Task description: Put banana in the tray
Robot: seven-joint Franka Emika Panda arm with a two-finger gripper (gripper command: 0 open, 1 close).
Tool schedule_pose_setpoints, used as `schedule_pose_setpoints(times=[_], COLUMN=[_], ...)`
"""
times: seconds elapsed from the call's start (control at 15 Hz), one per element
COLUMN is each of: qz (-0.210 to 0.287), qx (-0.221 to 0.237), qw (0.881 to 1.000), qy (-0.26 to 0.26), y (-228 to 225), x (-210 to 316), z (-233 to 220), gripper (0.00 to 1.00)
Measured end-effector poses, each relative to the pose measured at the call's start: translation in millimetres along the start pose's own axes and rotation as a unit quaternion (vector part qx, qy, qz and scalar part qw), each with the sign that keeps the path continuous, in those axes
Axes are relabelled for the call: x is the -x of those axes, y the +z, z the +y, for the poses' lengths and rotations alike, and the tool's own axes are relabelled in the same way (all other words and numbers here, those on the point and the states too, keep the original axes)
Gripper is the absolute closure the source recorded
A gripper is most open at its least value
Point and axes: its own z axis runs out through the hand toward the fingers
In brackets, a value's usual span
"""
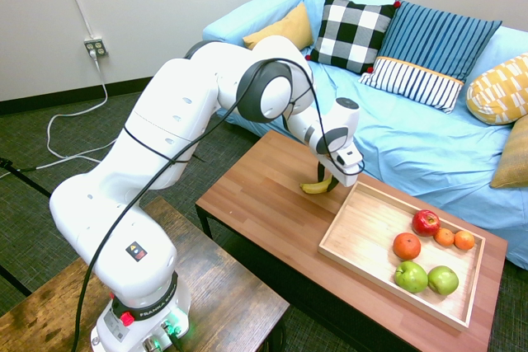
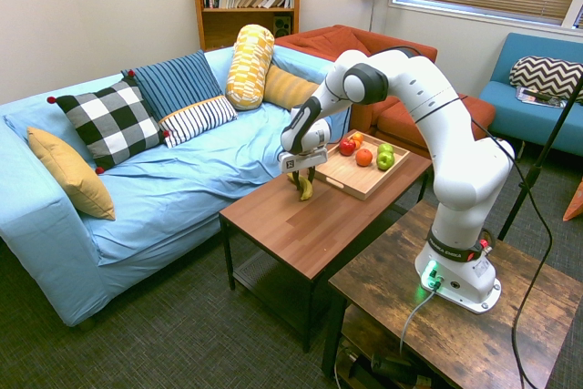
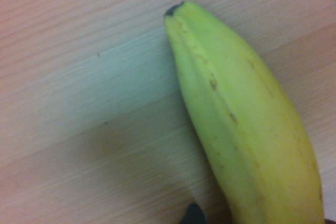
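The yellow banana (image 1: 314, 188) (image 2: 306, 191) lies on the reddish-brown table (image 1: 264, 212), a little outside the near short side of the light wooden tray (image 1: 363, 232) (image 2: 350, 180). My gripper (image 1: 328, 182) (image 2: 303, 181) is lowered right onto the banana, pointing down at the table. Whether it presses on the banana does not show. In the wrist view the banana (image 3: 247, 129) fills much of the right half of the frame from very close, its dark tip resting on the wood.
Inside the tray sit a red apple (image 1: 426, 222), several oranges (image 1: 407, 246) and two green apples (image 1: 411, 276). A blue sofa (image 1: 412, 138) with cushions runs behind the table. A darker side table (image 1: 223, 294) stands under the arm's base.
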Motion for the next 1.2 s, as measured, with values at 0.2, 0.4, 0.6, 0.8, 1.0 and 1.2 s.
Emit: schedule_pose_setpoints(times=[0.2, 0.4, 0.6, 0.8, 1.0, 1.2], qz=[-0.007, -0.013, -0.007, 0.01, 0.016, 0.017], qx=[0.0, -0.005, -0.024, -0.032, -0.027, -0.022], qw=[1.0, 0.999, 0.999, 0.999, 0.999, 1.0], qy=[-0.018, -0.039, -0.049, -0.036, -0.021, -0.005], y=[-0.5, -18.5, -82.0, -132.0, -135.7, -117.7], x=[-2.8, -1.7, -7.5, -36.5, -89.5, -134.7], z=[3.3, 4.6, 18.5, 66.2, 126.8, 178.9], gripper=[1.0, 1.0, 1.0, 1.0, 1.0, 1.0])
